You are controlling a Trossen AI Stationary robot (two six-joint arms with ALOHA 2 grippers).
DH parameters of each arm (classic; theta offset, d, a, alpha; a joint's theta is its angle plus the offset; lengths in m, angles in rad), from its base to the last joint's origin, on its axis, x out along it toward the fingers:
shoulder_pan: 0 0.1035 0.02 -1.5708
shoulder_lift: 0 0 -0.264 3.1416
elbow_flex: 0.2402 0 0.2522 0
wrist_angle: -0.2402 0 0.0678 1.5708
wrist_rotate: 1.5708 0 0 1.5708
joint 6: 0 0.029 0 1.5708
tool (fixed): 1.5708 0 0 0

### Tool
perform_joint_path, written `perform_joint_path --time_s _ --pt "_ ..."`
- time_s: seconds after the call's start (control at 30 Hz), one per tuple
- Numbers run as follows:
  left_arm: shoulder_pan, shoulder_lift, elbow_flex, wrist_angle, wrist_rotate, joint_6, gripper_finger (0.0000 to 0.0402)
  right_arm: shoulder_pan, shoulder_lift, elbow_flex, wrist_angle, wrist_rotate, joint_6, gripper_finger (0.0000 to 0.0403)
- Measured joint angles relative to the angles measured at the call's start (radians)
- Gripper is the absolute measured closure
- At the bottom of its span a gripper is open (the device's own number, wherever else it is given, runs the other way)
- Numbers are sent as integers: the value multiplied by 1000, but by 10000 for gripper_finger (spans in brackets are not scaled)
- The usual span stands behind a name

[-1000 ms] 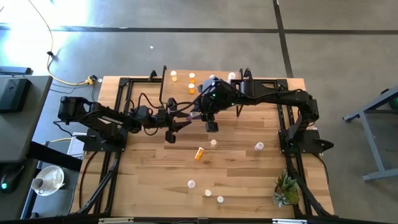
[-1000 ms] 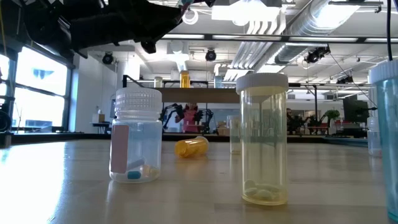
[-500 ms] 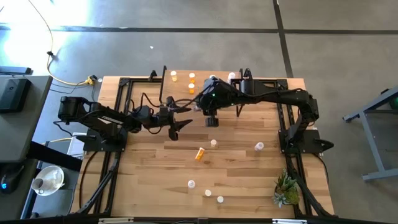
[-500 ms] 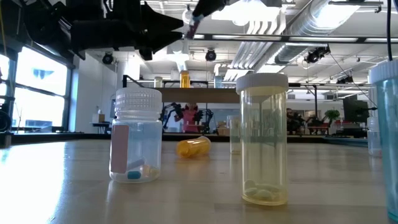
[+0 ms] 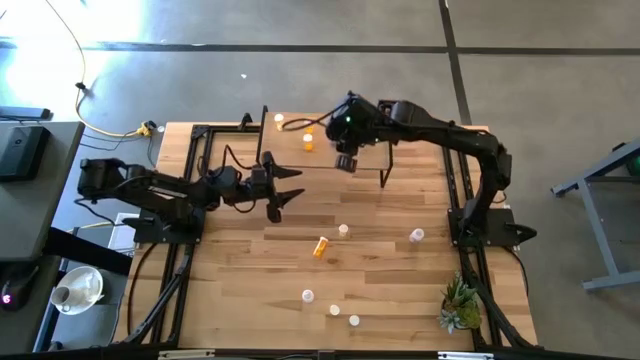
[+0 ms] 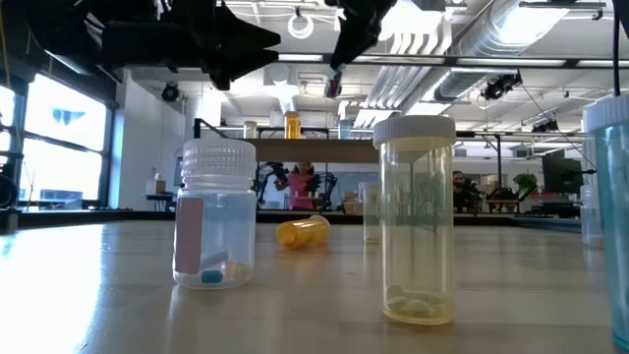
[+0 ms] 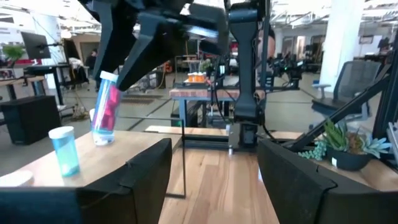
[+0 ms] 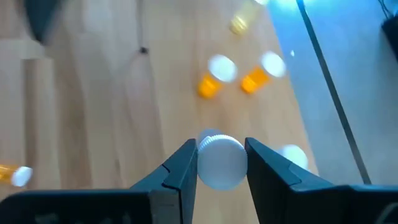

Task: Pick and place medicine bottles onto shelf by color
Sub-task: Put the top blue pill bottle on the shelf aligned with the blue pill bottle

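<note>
1. We saw the right gripper (image 5: 345,160) raised above the shelf (image 5: 400,150) at the table's (image 5: 400,290) far side, its jaws clenched on a bottle.
2. In the right wrist view that held bottle (image 8: 220,162) showed only its white cap, pinched between the two fingers (image 8: 180,171); two orange bottles (image 8: 214,78) stood on the wood far below it.
3. In the left wrist view the same held bottle (image 7: 106,109) showed a clear body with a pink filling or label; we could not tell which.
4. The left gripper (image 5: 283,190) hung over the table's left half, near the shelf's front edge, jaws released and spread wide with nothing between them.
5. In its wrist view a pale blue bottle (image 7: 64,149) with a white cap stood on the shelf.
6. From above, the orange pair (image 5: 308,135) stood at the shelf's far left end, with a pale yellowish one (image 5: 279,121) close beside them.
7. An orange bottle (image 5: 320,246) lay on its side mid-table, and a white-capped one (image 5: 343,231) stood just beside it.
8. Another bottle (image 5: 416,236) stood well apart to the right.
9. Three more bottles (image 5: 333,310) stood near the front edge, by a small potted plant (image 5: 459,305).
10. Low and close, a short clear bottle (image 6: 212,216) had a pink label, with a blue pill and pale ones at its bottom.
11. Beside it a taller yellowish bottle (image 6: 417,221) held a few pale pills at its base.
</note>
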Motion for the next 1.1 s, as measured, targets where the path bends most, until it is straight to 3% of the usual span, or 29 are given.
perform_joint_path --time_s 0.17,0.4,1.1 --pt "0 -67 0 -93 -1 0 174 -76 0 0 -40 -36 35 300" --pt "0 -111 0 -151 -1 -1 174 -150 0 0 -43 -163 79 300" --pt "0 -111 0 -181 0 -9 174 -159 108 -3 -89 -166 127 300"
